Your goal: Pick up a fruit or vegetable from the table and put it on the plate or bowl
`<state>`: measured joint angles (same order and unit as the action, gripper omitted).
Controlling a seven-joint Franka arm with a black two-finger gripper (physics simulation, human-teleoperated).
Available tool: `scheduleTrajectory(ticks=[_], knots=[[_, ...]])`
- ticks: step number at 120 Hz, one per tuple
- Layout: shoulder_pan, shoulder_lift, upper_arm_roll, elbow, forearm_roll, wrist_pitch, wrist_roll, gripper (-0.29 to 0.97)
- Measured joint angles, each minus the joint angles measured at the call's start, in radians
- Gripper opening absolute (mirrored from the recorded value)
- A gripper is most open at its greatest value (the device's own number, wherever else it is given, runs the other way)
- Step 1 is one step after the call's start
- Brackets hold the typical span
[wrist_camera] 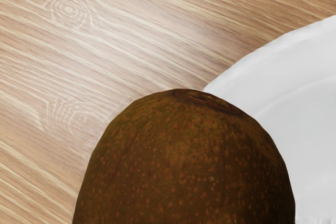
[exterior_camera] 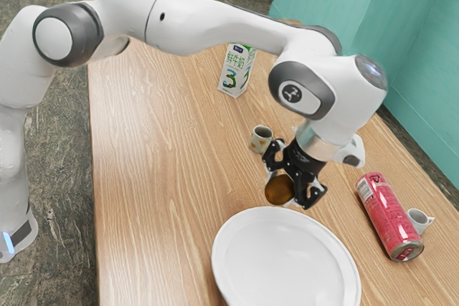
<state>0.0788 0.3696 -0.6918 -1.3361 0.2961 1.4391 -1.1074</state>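
gripping brown fruit [exterior_camera: 278, 191] between jaws; plate [exterior_camera: 287, 266] just beside

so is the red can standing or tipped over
Tipped: the red cylindrical metal can lies on its side on the wooden table.

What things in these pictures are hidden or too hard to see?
- The kiwi: part of it runs off the wrist view's edge. In the exterior view the fingers holding it cover part of it.
- The plate: its near rim is cut off by the exterior view's bottom edge.
- The red can: its lettering is too small to read in the exterior view.
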Motion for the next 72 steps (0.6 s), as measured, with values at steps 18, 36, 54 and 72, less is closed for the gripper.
scheduleTrajectory(ticks=[18, 36, 54, 72], knots=[[0.027, 0.061, -0.140, -0.017, 0.099, 0.045, 0.106, 0.32], [0.035, 0.148, -0.281, -0.031, 0.192, 0.112, 0.203, 0.32], [0.036, 0.170, -0.319, -0.032, 0.245, 0.144, 0.281, 0.45], [0.046, 0.167, -0.316, -0.033, 0.255, 0.160, 0.349, 0.60]])
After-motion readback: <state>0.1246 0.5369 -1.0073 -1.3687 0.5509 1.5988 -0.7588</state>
